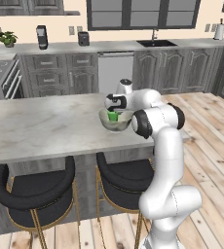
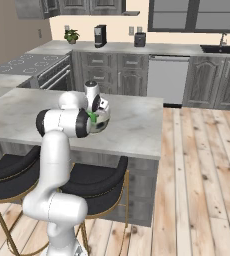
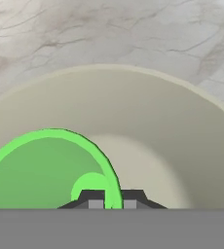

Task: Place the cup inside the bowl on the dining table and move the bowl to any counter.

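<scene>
1. The dining table (image 1: 46,126) is the landmark: its marble top runs across the left base view, with the counter (image 1: 84,46) along the windowed wall well behind it.
2. The arm reaches from the stool side of the dining table up and over its near edge, elbow bent high, the hand turned down over the bowl.
3. The bowl (image 1: 120,124) stands on the dining table near its right end, close to the near edge.
4. The cup (image 3: 50,170) is inside the bowl, upright, on the side towards the gripper.
5. The gripper (image 3: 111,202) sits low in the bowl with its jaws pinched on the cup's rim, one tip inside the wall and one outside.
6. Judgement: the first step, cup into bowl, is at its end, since the cup seems to be down inside while the fingers grasp it.
7. Next, I judge, the jaws must part, the hand lift clear, then take the bowl's rim for the carry to the counter.
</scene>
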